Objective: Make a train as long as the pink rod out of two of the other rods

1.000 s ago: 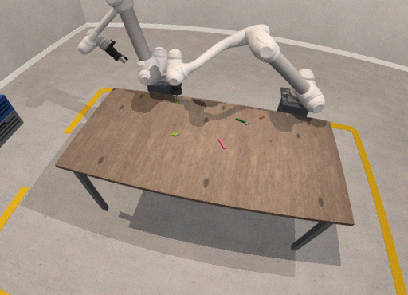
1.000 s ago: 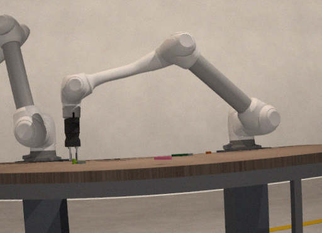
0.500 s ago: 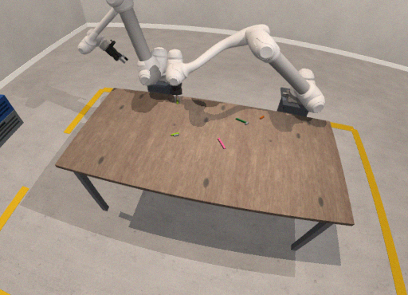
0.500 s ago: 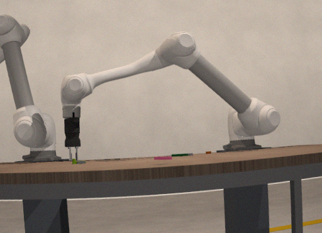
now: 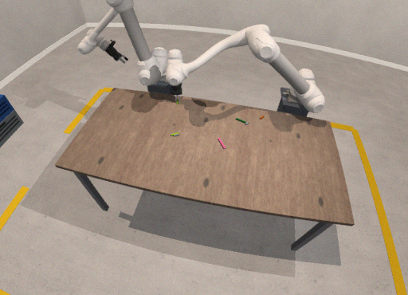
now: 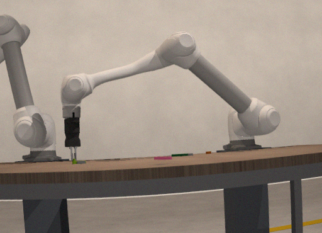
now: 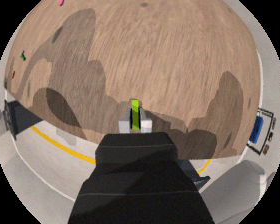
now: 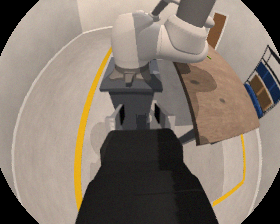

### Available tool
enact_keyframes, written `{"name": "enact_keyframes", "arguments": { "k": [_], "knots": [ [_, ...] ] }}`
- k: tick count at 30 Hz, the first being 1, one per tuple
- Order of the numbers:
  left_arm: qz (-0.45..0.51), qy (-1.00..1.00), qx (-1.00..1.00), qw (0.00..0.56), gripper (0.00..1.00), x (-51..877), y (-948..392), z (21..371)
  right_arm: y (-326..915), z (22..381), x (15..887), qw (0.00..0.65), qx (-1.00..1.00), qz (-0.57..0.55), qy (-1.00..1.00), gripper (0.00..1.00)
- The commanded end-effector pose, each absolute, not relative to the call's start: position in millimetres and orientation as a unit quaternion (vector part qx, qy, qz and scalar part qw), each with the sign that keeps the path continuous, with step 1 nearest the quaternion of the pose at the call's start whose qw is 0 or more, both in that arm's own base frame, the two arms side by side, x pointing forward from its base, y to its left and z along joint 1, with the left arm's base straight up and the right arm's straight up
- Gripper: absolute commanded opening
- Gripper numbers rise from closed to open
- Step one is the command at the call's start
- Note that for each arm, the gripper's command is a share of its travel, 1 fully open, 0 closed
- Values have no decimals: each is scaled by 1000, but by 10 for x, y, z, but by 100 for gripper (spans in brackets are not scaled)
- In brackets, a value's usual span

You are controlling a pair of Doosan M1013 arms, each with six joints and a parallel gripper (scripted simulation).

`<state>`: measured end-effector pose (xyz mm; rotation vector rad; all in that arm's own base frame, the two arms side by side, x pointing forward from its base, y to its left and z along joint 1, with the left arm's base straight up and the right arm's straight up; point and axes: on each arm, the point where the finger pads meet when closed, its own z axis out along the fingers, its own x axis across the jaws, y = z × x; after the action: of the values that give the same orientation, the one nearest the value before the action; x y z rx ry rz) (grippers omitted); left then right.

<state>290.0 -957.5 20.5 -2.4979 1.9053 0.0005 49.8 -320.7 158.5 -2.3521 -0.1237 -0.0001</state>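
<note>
While the left arm is reaching low, its gripper (image 5: 177, 98) (image 6: 73, 157) (image 7: 135, 122) is pointing straight down, fingers narrowly closing around a lime rod (image 5: 177, 102) (image 6: 74, 162) (image 7: 135, 107), well apart from the pink rod (image 5: 221, 143) (image 6: 163, 158) (image 7: 61, 2), the right gripper (image 5: 124, 59) (image 8: 139, 110) hanging wide open, holding nothing, beyond the table.

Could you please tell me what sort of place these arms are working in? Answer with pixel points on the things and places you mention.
Probably a robotics lab or workshop bay: two white jointed arms are mounted at a brown wooden-topped table (image 5: 255, 180) (image 6: 220, 167), and yellow floor tape (image 5: 372, 180) (image 6: 283, 227) marks the grey concrete-like floor (image 5: 191, 264) around it.
</note>
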Motion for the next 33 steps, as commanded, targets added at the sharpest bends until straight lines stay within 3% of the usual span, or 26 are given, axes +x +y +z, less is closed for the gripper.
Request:
{"name": "enact_keyframes", "arguments": {
  "k": [1, 27, 33],
  "knots": [
    [-1, 607, -795, -1, 24, 2903, -9581, 225, -3210, 1588, 499, 383, -923, 0, -49, 100],
    [-1, 607, -795, -1, 24, 2903, -9580, 230, -3210, 1588, 499, 383, -923, 0, -49, 100],
    [-1, 607, -795, -1, 24, 2903, -9580, 443, -3210, 1588, 499, 383, -923, 0, -49, 100]
  ]
}}
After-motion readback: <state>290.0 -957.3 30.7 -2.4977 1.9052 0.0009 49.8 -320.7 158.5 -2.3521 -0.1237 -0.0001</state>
